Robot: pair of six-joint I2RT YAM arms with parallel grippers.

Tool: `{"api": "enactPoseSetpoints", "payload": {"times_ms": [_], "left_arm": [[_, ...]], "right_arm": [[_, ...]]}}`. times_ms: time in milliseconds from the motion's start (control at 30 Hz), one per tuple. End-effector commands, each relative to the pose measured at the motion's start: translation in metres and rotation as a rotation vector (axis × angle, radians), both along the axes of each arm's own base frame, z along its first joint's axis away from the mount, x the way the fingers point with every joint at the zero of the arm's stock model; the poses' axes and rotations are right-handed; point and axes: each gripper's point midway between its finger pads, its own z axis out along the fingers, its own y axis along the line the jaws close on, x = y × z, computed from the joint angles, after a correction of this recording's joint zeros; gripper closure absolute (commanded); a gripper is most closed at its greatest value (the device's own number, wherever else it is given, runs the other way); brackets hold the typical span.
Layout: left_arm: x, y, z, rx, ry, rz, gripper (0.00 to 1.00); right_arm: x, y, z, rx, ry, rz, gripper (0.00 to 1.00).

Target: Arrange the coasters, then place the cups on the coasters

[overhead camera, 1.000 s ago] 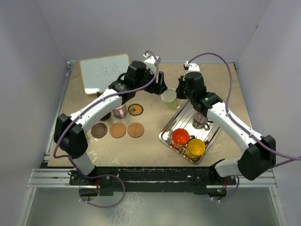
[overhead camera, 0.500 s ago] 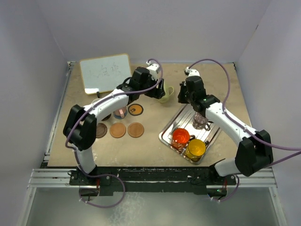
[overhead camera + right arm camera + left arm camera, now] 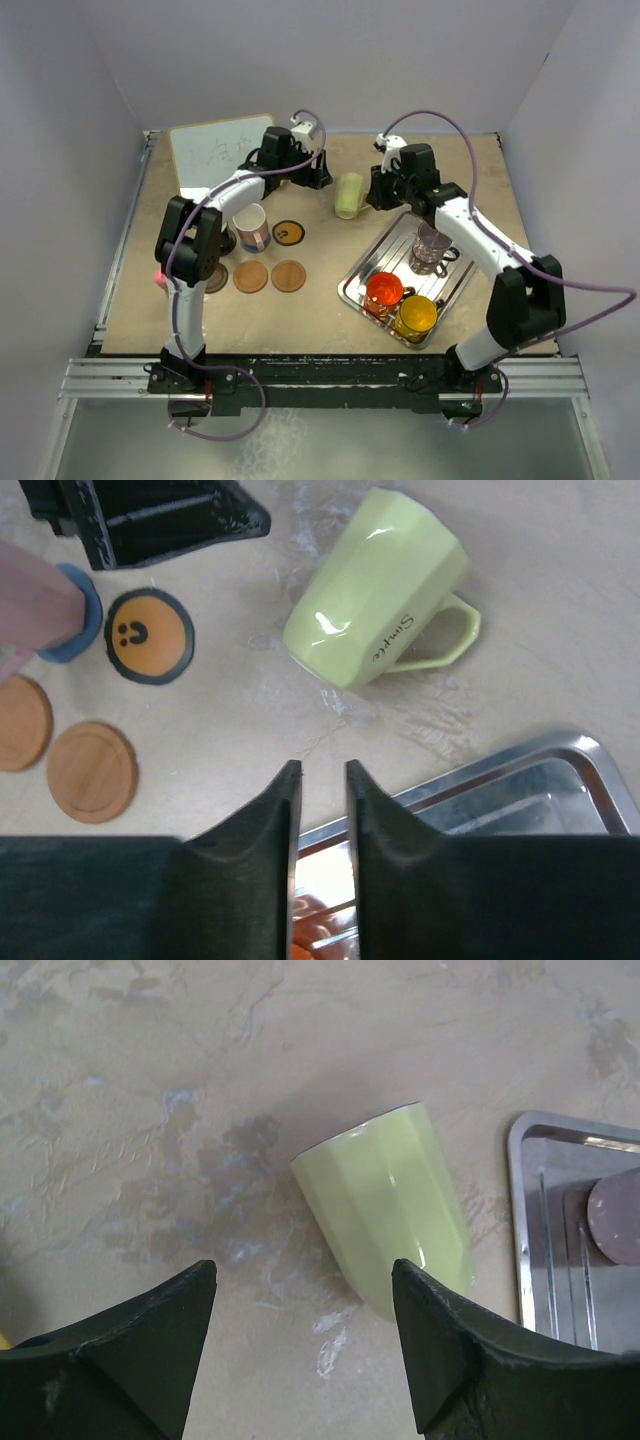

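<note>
Lying tipped on its side on the bare table, toward twelve o'clock, the yellow-green mug (image 3: 349, 195) is on no coaster, probably after a slipped handover. The left gripper (image 3: 303, 1272), at the mug's ten o'clock, has its jaws wide apart and empty. The right gripper (image 3: 321, 770), at three o'clock, shows a narrow, empty gap. A second ago the mug was upright between the grippers; the left one has since drawn back.

— What lies on the beige table (image 3: 320, 320)?
— A steel tray (image 3: 392, 252). Just beyond its far-left corner, a yellow-green cup (image 3: 349, 195) lies on its side.
— And left of the tray?
— A black-rimmed coaster (image 3: 289, 232), two tan-orange coasters (image 3: 251, 276), and, farther back, a whiteboard (image 3: 215, 155).
</note>
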Motion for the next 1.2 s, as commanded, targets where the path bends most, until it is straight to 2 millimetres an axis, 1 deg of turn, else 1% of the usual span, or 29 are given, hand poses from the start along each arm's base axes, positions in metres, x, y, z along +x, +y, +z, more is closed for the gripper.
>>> {"api": "enactPoseSetpoints", "payload": {"times_ms": [0, 33, 67, 167, 300, 333, 367, 433, 667, 767, 800, 833, 933, 1067, 1167], "left_arm": [[0.008, -0.021, 0.042, -0.072, -0.122, -0.119, 0.32], [0.007, -0.023, 0.040, -0.073, -0.116, -0.126, 0.32], [0.007, -0.023, 0.042, -0.072, -0.121, -0.135, 0.32], [0.010, -0.027, 0.041, -0.060, -0.126, -0.165, 0.32], [0.013, -0.037, 0.036, -0.064, -0.120, -0.235, 0.31], [0.013, -0.040, 0.035, -0.071, -0.119, -0.258, 0.31], [0.013, -0.043, 0.034, -0.075, -0.119, -0.275, 0.31], [0.013, -0.048, 0.034, -0.090, -0.123, -0.314, 0.31], [0.019, -0.071, 0.034, -0.147, -0.105, -0.433, 0.30], [0.020, -0.078, 0.027, -0.170, -0.089, -0.476, 0.28], [0.021, -0.081, 0.028, -0.179, -0.091, -0.489, 0.28], [0.022, -0.083, 0.023, -0.184, -0.081, -0.497, 0.28], [0.020, -0.090, 0.020, -0.209, -0.075, -0.535, 0.27], [0.018, -0.099, 0.023, -0.241, -0.078, -0.573, 0.26], [0.013, -0.105, 0.018, -0.250, -0.062, -0.595, 0.26]], "right_arm": [[0.017, 0.009, -0.001, -0.003, -0.005, 0.095, 0.66], [0.022, 0.009, -0.007, -0.004, 0.009, 0.094, 0.62], [0.027, 0.011, -0.007, 0.006, 0.013, 0.095, 0.58], [0.034, 0.015, -0.015, 0.030, 0.043, 0.095, 0.53], [0.044, 0.017, -0.028, 0.035, 0.081, 0.064, 0.48], [0.047, 0.017, -0.030, 0.037, 0.087, 0.058, 0.44], [0.045, 0.016, -0.036, 0.031, 0.113, 0.052, 0.41], [0.047, 0.015, -0.042, 0.033, 0.134, 0.047, 0.40], [0.040, 0.017, -0.052, 0.055, 0.181, 0.037, 0.36], [0.037, 0.016, -0.057, 0.063, 0.199, 0.035, 0.36], [0.035, 0.016, -0.058, 0.065, 0.209, 0.035, 0.36], [0.033, 0.015, -0.059, 0.067, 0.217, 0.036, 0.36], [0.029, 0.011, -0.059, 0.074, 0.240, 0.032, 0.36], [0.026, 0.005, -0.058, 0.068, 0.248, 0.031, 0.36], [0.023, 0.002, -0.059, 0.066, 0.261, 0.031, 0.36]]}}
